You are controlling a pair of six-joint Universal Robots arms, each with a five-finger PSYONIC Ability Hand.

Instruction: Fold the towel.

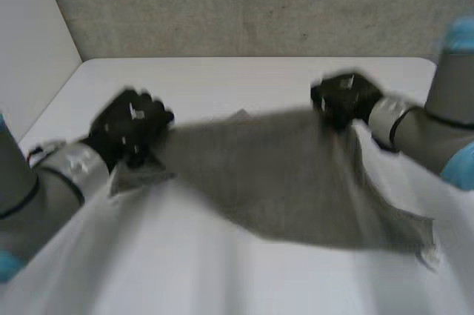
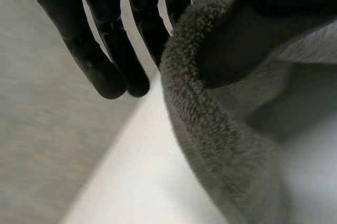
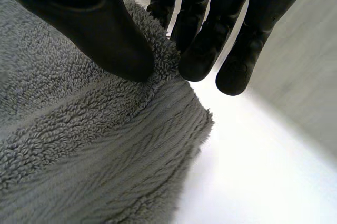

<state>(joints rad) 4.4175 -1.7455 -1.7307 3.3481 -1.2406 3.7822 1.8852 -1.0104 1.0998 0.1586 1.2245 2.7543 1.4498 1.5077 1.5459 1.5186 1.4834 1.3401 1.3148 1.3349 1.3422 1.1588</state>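
Closest to me, my left arm (image 1: 37, 189) and right arm (image 1: 444, 122) reach out over the white table (image 1: 259, 78). Between them the grey towel (image 1: 281, 181) hangs spread in the air, one loose corner drooping low by my right arm.

My left hand (image 1: 129, 126) has the towel's upper left corner. In the left wrist view, my thumb presses into the fluffy edge (image 2: 210, 145), which curls around it, and one finger sits behind the cloth, so I am pinching it. The other fingers (image 2: 105, 50) hang free beside it.

My right hand (image 1: 344, 98) grips the upper right corner the same way. In the right wrist view, my thumb bears down on the pile (image 3: 95, 145) with a finger behind, and the remaining fingers (image 3: 202, 50) point past the edge.

Beyond my hands lies bare tabletop, then a grey wall (image 1: 244, 4).
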